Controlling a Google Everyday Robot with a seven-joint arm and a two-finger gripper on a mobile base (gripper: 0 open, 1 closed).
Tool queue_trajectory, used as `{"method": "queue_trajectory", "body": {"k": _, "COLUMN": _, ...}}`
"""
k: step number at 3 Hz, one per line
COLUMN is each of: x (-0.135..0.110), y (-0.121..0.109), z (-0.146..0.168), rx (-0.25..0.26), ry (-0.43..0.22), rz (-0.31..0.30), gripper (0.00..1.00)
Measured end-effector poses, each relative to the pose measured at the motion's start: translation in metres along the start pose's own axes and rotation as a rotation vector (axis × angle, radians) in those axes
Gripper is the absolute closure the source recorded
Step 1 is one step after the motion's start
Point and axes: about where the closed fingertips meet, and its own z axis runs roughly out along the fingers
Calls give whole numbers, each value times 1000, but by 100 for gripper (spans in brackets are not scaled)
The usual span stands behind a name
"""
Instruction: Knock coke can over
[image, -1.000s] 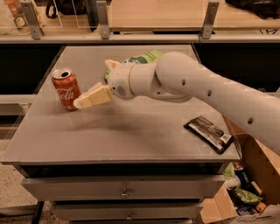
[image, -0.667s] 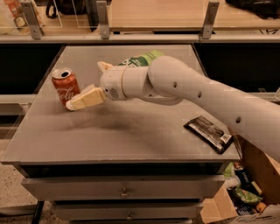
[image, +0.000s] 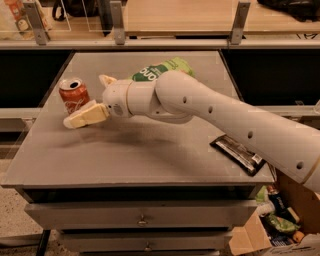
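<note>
The red coke can (image: 74, 95) stands upright near the left edge of the grey table (image: 150, 155). My gripper (image: 86, 100) reaches in from the right at can height and is open. Its near cream finger (image: 84, 116) lies just in front of the can's base and touches or nearly touches it. Its far finger (image: 106, 80) points up behind and to the right of the can. The can is not held. The white arm crosses the middle of the table.
A green snack pouch (image: 162, 69) lies behind the arm at the table's back. A dark flat packet (image: 239, 154) lies at the front right. A cardboard box of items (image: 275, 225) sits on the floor at the right. Drawers are below the tabletop.
The gripper has moved left along the table, so the near finger now extends past the front of the can. The can still stands in the same place.
</note>
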Motion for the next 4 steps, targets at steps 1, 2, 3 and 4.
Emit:
{"method": "queue_trajectory", "body": {"k": 1, "x": 2, "y": 3, "z": 12, "rx": -14, "ry": -19, "rz": 4, "gripper": 0}}
{"method": "queue_trajectory", "body": {"k": 2, "x": 5, "y": 6, "z": 21, "rx": -25, "ry": -36, "rz": 7, "gripper": 0}}
{"method": "queue_trajectory", "body": {"k": 3, "x": 6, "y": 7, "z": 26, "rx": -28, "ry": -49, "rz": 11, "gripper": 15}}
{"method": "queue_trajectory", "body": {"k": 4, "x": 5, "y": 7, "z": 27, "rx": -23, "ry": -62, "rz": 21, "gripper": 38}}
